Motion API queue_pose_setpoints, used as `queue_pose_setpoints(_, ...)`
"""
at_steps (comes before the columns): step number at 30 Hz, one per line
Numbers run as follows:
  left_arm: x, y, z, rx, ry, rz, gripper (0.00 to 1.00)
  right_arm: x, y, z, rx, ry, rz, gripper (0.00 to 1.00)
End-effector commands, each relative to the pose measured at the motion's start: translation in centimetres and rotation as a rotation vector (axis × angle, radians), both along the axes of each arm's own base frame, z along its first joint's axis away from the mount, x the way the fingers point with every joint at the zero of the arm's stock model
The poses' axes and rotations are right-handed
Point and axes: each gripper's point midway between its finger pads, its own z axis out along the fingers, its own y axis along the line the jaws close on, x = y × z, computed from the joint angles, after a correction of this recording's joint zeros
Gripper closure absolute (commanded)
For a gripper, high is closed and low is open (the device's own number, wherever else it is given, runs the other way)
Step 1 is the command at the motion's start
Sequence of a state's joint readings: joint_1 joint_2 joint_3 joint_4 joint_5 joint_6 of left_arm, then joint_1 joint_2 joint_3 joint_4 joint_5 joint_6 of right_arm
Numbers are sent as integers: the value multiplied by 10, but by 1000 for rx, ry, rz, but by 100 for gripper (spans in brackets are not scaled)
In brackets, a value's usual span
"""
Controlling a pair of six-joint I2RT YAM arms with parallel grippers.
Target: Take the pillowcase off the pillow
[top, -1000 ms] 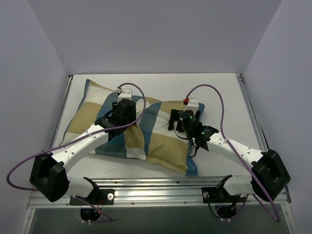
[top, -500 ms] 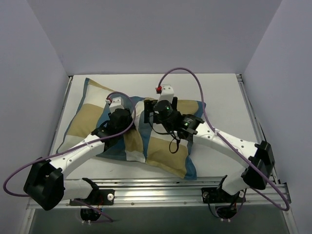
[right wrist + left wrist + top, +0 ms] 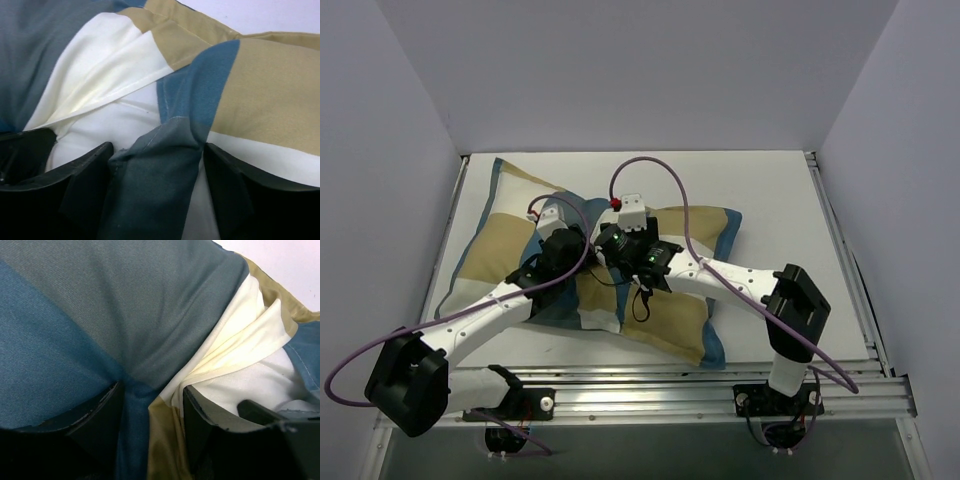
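Pillowcase [image 3: 488, 250] lies flat on the white table [image 3: 780, 190], covering its left and middle. It is a soft woven cover in large blue, khaki and cream blocks with a blue edge. The cloth is smooth toward the table's left edge and rucked into folds at mid-table, where both arms meet.

Left gripper [image 3: 152, 390], wrist view: black fingers [image 3: 95, 415] part open around a raised ridge of blue and khaki cloth. Creases fan outward from the ridge. Beside it, cream fabric bunches in soft rolled pleats.

Right gripper [image 3: 157, 147], wrist view: fingers drawn in on a thick blue-grey flap with a stitched hem that fills the gap between them. The flap stands up from the surface and is folded over on itself.

Pillow [image 3: 115, 127]: only a patch shows at mid-table, plain white with a fine matte weave, under a cream fold of the cover. The rest is inside the case. The same white patch shows at [image 3: 255, 385] in the left wrist view.

Purple cable [image 3: 650, 165] loops above the right arm. A ribbed aluminium rail [image 3: 650, 380] runs along the table's near edge.
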State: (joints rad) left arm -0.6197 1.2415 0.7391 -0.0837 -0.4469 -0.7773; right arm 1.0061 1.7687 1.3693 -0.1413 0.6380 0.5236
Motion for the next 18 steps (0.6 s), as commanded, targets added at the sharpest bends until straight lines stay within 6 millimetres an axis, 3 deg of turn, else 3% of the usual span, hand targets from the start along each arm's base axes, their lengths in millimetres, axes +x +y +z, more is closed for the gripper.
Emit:
queue_pose_setpoints(1, -45, 22, -66, 96, 248, 15, 43, 2, -65, -20, -134, -3, -183, 35)
queue_pose_setpoints(5, -50, 32, -75, 99, 286, 54, 46, -5, -122, -16, -176, -12, -297, 47)
queue_pose_setpoints(11, -55, 36, -78, 80, 302, 53, 46, -24, -202, -28, -231, 26, -448, 49)
queue_pose_setpoints(13, -55, 37, -73, 67, 293, 52, 47, -31, -214, -30, -210, 25, -485, 48)
queue_pose_setpoints(18, -56, 36, -64, 59, 279, 38, 49, -46, -229, -50, -188, 37, -534, 36)
